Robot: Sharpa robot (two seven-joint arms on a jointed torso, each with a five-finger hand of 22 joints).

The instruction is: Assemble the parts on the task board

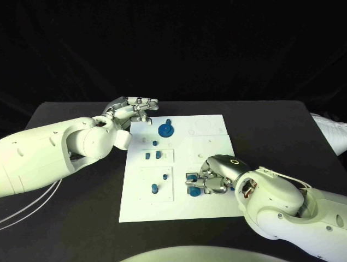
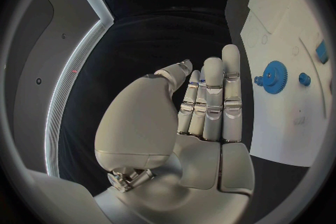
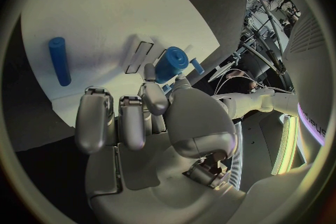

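The black bench (image 1: 71,114) carries the white task board (image 1: 181,207), and I place everything from that board. Bare bench runs all round it, widest off its left side, where my left arm crosses. At the bench's right edge, well apart from the board, lies a white bag (image 1: 339,134).

My right hand (image 1: 209,177) sits on the board's right half, toward the near edge. Its fingers are curled, and a short blue cylinder (image 1: 196,191) lies right against the fingertips; from the wrist this cylinder (image 3: 170,63) shows just past them, but I cannot tell whether I grip it or merely touch it. A blue peg (image 3: 59,60) lies flat on the board beyond that hand, with open white board around it.

My left hand (image 1: 134,112) hovers at the board's far left corner, fingers (image 2: 210,101) straight and close together, holding nothing. The blue gear (image 1: 166,130) stands just inside that corner, near this hand but apart from it. Small blue pieces (image 1: 152,155) sit at the board's middle left, and two more (image 1: 159,183) nearer the front.
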